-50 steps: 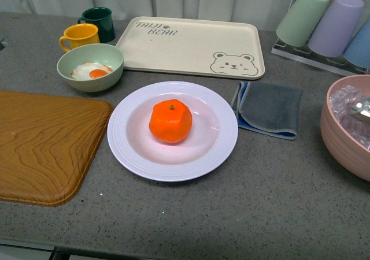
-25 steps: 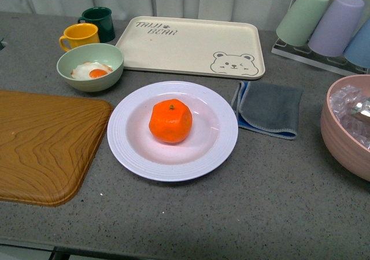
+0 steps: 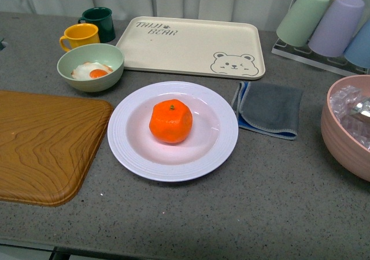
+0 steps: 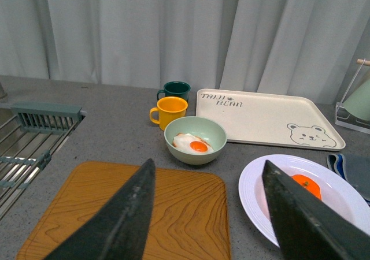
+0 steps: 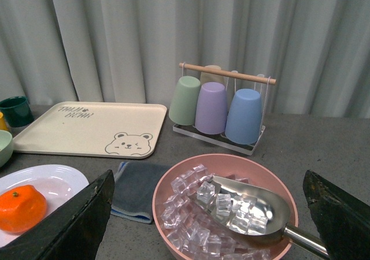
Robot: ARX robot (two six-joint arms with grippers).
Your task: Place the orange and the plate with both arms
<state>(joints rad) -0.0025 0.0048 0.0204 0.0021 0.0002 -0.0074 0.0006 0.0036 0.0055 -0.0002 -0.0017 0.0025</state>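
Both left hand and right hand hang clear of orange.

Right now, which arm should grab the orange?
Probably the right arm: its jaws are wide open, with the plate and orange off to the left. The left arm's jaws face the wooden cutting board.

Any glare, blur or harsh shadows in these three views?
Front view: soft even light, sharp, pinkish tint around the orange on the plate. Left wrist view: the left hand looks dark and blurred, background clear. Right wrist view: likewise the right hand; the ice glints.
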